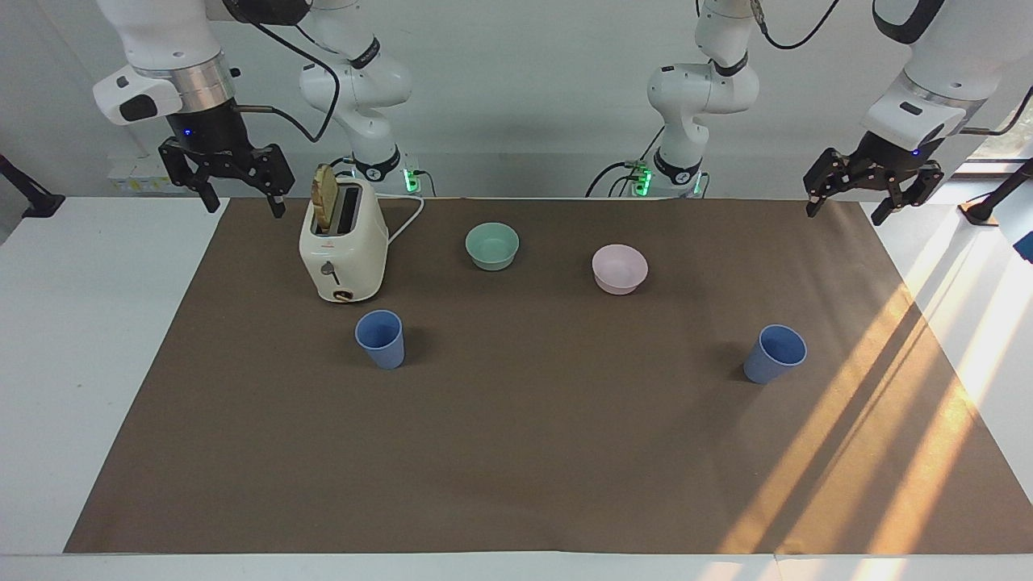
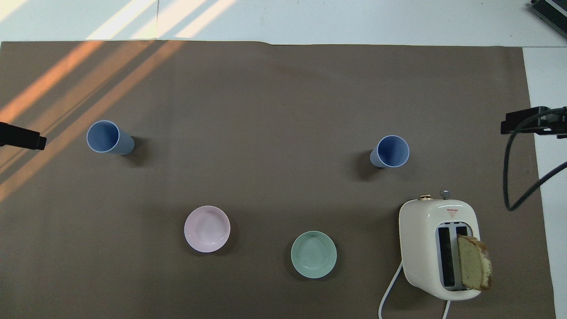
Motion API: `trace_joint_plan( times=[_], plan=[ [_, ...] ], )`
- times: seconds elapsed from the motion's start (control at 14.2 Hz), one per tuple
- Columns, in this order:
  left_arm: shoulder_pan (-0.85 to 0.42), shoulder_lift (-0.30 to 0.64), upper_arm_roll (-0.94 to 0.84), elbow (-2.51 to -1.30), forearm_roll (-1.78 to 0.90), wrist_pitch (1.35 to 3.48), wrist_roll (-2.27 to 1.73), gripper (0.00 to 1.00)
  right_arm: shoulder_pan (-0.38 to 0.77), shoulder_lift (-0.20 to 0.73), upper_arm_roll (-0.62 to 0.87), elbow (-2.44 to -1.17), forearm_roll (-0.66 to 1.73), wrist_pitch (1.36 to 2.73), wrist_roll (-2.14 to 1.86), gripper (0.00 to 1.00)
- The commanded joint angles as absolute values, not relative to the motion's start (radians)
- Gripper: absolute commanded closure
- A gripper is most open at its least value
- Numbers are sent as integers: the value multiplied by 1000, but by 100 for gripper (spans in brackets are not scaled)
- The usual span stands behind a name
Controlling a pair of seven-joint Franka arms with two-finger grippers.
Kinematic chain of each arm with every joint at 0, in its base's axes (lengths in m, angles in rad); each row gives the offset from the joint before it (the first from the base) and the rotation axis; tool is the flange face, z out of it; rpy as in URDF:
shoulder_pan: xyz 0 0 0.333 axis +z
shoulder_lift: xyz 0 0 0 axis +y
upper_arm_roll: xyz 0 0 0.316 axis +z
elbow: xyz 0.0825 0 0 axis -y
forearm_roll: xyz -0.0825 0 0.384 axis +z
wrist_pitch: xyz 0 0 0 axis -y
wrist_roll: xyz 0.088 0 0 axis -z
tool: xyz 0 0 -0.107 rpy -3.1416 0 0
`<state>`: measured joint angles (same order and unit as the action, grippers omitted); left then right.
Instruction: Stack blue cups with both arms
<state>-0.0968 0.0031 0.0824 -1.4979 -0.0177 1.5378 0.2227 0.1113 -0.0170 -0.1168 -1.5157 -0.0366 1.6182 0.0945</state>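
Two blue cups stand upright and apart on the brown mat. One cup (image 1: 380,339) (image 2: 390,151) is just farther from the robots than the toaster. The other cup (image 1: 775,354) (image 2: 108,138) is toward the left arm's end. My right gripper (image 1: 244,206) hangs open and empty, raised over the mat's edge beside the toaster. One of its fingers (image 2: 527,123) shows in the overhead view. My left gripper (image 1: 843,213) hangs open and empty, raised over the mat's edge at its own end. One of its fingers (image 2: 22,136) shows in the overhead view. Both grippers are well apart from the cups.
A cream toaster (image 1: 343,250) (image 2: 436,248) with a bread slice in one slot stands toward the right arm's end. A mint-green bowl (image 1: 492,245) (image 2: 313,254) and a pale pink bowl (image 1: 620,269) (image 2: 207,228) sit nearer to the robots than the cups.
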Motion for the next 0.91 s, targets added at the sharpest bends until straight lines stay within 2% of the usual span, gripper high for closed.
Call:
trace_joint_plan(
  times=[0.0,0.84],
  plan=[
    [-91,3,78,-1486,-15,1531,216,0,107,-25,-117,-1517,-55,1608,77,0],
    [-87,0,78,-1497,-15,1545,219,0,107,-25,-117,-1517,-55,1608,78,0]
  ],
)
